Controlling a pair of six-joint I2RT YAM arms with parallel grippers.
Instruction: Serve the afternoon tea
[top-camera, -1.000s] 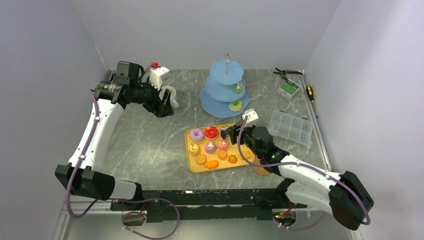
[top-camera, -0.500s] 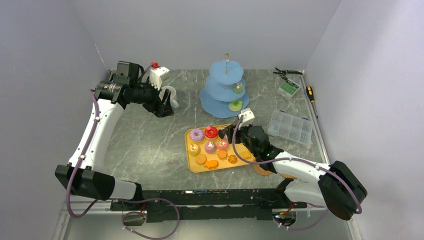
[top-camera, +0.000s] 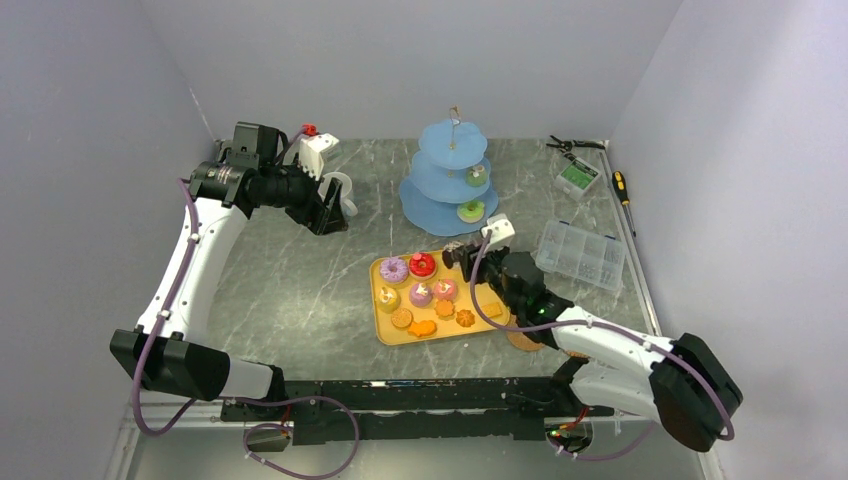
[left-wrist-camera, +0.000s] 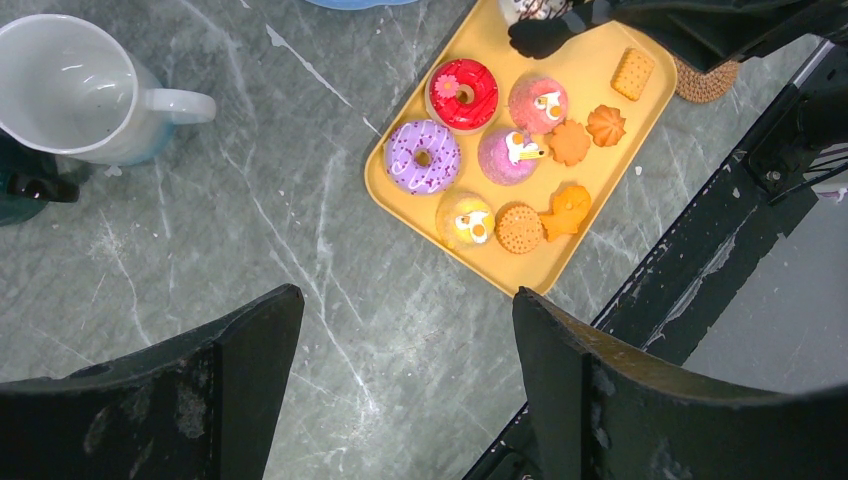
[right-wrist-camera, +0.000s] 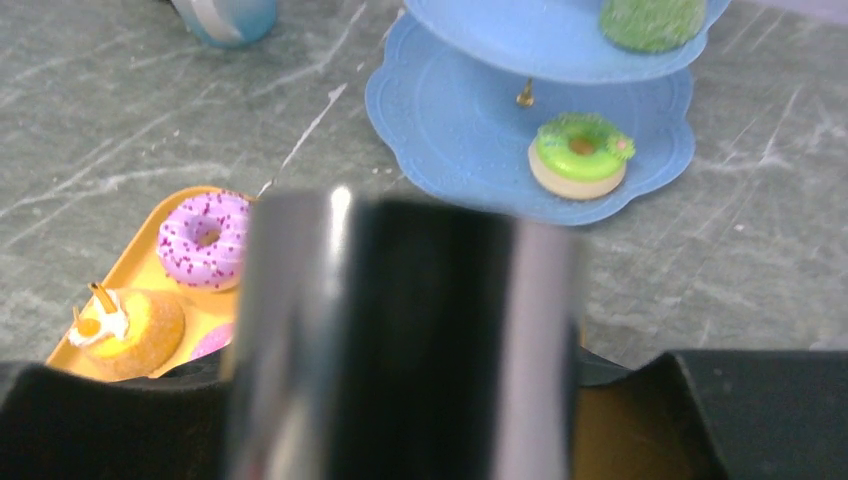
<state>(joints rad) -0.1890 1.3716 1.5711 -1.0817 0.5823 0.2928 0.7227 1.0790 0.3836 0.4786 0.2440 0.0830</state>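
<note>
The light-blue three-tier stand (top-camera: 450, 180) holds a green doughnut (top-camera: 470, 211) on its bottom tier and a green cupcake (top-camera: 477, 176) on the middle one. Doughnuts, cupcakes and orange biscuits (left-wrist-camera: 568, 142) lie on the yellow tray (top-camera: 388, 335). My right gripper (top-camera: 492, 270) is shut on the black tongs (right-wrist-camera: 400, 330), which fill the right wrist view. Their tips (left-wrist-camera: 540, 35) sit at the tray's far edge against a small sprinkled pastry (left-wrist-camera: 530, 8). My left gripper (left-wrist-camera: 407, 300) hangs open and holds nothing, high beside the white mug (left-wrist-camera: 70, 85) and the dark green mug (left-wrist-camera: 20, 190).
A clear compartment box (top-camera: 580, 253), a green box (top-camera: 577, 176), pliers (top-camera: 570, 145) and a screwdriver (top-camera: 622, 187) lie at the right. A cork coaster (left-wrist-camera: 705, 80) sits by the tray's near right corner. Grey walls close in the table on three sides.
The right arm has kept the tongs' tips at the tray's far edge, toward the stand, and its jaws have squeezed closer. The left arm has not moved.
</note>
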